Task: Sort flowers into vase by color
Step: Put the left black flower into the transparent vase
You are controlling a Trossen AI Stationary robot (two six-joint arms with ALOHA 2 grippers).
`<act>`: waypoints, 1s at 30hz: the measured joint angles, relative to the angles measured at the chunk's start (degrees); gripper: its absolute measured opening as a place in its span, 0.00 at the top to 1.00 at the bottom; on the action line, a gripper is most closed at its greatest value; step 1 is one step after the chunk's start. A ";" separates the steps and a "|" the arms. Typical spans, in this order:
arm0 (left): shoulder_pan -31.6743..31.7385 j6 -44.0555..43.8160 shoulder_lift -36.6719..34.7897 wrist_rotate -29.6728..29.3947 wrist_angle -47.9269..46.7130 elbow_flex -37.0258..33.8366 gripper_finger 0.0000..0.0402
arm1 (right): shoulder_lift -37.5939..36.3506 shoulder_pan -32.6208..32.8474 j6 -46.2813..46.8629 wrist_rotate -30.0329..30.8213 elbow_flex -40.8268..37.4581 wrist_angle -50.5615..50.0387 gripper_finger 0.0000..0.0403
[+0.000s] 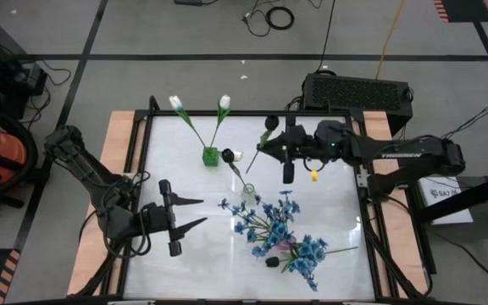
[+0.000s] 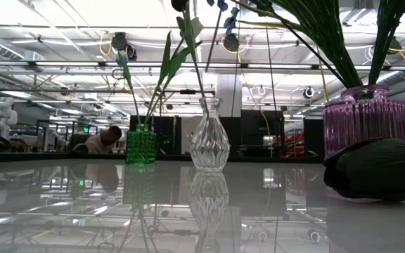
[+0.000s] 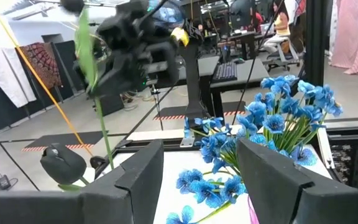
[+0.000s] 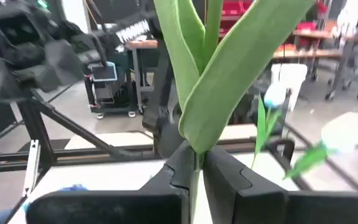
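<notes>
A green vase (image 1: 211, 156) at the far middle holds two white tulips (image 1: 176, 103). A clear vase (image 1: 249, 193) at the centre holds one black tulip (image 1: 230, 157). A purple vase (image 2: 366, 125) at the near right holds blue sprays (image 1: 282, 229). A black tulip bud (image 1: 272, 263) lies on the table beside it. My right gripper (image 1: 264, 147) is shut on a black tulip (image 1: 271, 124), above the table just beyond the clear vase. My left gripper (image 1: 200, 213) is open and empty at the near left, pointing toward the blue sprays (image 3: 278, 112). My right gripper pinches the black tulip's green stem (image 4: 197, 158) between its two fingers, right where the long leaves (image 4: 229, 68) spring from it. The fingers come level from the table's right and lie across the stem. The tulip is lifted clear, near upright, bud up, with its lower stem hanging below the fingers.
A dark frame (image 1: 146, 144) runs around the white table top. A black box (image 1: 358, 89) sits beyond the far right corner. A person (image 2: 104, 140) shows in the room behind. Bare table lies at the near left and far right.
</notes>
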 joint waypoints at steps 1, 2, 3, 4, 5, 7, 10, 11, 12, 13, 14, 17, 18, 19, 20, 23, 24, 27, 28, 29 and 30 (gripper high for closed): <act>0.00 0.00 0.01 0.00 -0.33 0.00 0.48 | 0.06 -0.78 0.97 -0.68 -1.34 0.92 0.95; 0.02 0.00 0.02 0.00 -0.56 0.00 0.48 | 0.08 -1.39 1.96 -1.24 -2.55 1.93 0.95; 0.02 0.00 0.02 0.00 -0.59 0.00 0.48 | 0.10 -1.86 2.79 -1.92 -3.45 2.75 0.95; 0.02 0.00 0.02 0.00 -0.57 0.00 0.48 | 0.08 -2.22 3.64 -2.67 -4.34 3.62 0.95; 0.02 0.00 0.02 0.00 -0.57 0.00 0.48 | 0.06 -2.43 4.28 -3.30 -5.19 4.46 0.95; 0.02 0.00 0.02 0.00 -0.57 0.00 0.48 | 0.03 -2.62 5.26 -3.93 -6.86 5.88 0.95; 0.02 -0.02 0.02 0.00 -0.55 0.00 0.48 | 0.08 -2.62 6.08 -3.95 -8.35 6.24 0.95; 0.00 -0.02 0.02 0.00 -0.57 0.00 0.48 | 0.08 -2.62 6.25 -3.94 -8.63 6.29 0.95; 0.00 -0.02 0.02 0.00 -0.57 0.00 0.48 | 0.08 -2.62 6.53 -3.97 -8.88 6.52 0.95; 0.00 -0.04 0.02 0.00 -0.57 0.00 0.48 | 0.08 -2.62 6.86 -3.95 -9.14 6.56 0.95; 0.00 -0.04 0.02 0.01 -0.58 0.00 0.48 | 0.08 -2.59 7.24 -3.95 -9.42 6.48 0.95; 0.00 -0.04 0.02 0.01 -0.89 0.00 0.48 | 0.48 -2.59 8.27 -3.95 -10.00 6.71 0.95; 0.02 -0.05 0.02 0.02 -1.01 0.00 0.48 | 0.72 -2.59 8.72 -3.95 -10.12 6.78 0.95; 0.02 -0.05 0.02 0.01 -1.15 0.00 0.48 | 0.97 -2.59 8.94 -3.95 -10.32 6.72 0.95; 0.02 -0.07 0.02 0.01 -1.30 0.00 0.48 | 1.39 -2.54 9.04 -3.95 -10.43 6.54 0.95; 0.02 -0.55 0.02 0.02 -1.84 0.00 0.48 | 2.59 -2.40 9.09 -3.95 -10.43 6.80 0.95; 0.02 -1.02 0.02 0.02 -1.86 0.00 0.48 | 3.03 -2.41 9.22 -3.95 -10.43 7.03 0.95; 0.02 -1.46 0.02 0.02 -1.99 0.00 0.48 | 4.61 -2.41 9.81 -3.94 -10.43 8.35 0.95; 0.02 -1.46 0.02 0.02 -2.03 0.00 0.48 | 4.98 -2.42 10.06 -3.92 -10.43 8.41 0.95; 0.02 -1.49 0.02 0.02 -2.07 0.00 0.48 | 5.43 -2.41 10.20 -3.93 -10.43 9.03 0.95; 0.02 -1.49 0.02 0.02 -2.12 0.00 0.48 | 5.67 -2.42 10.34 -3.92 -10.41 9.43 0.95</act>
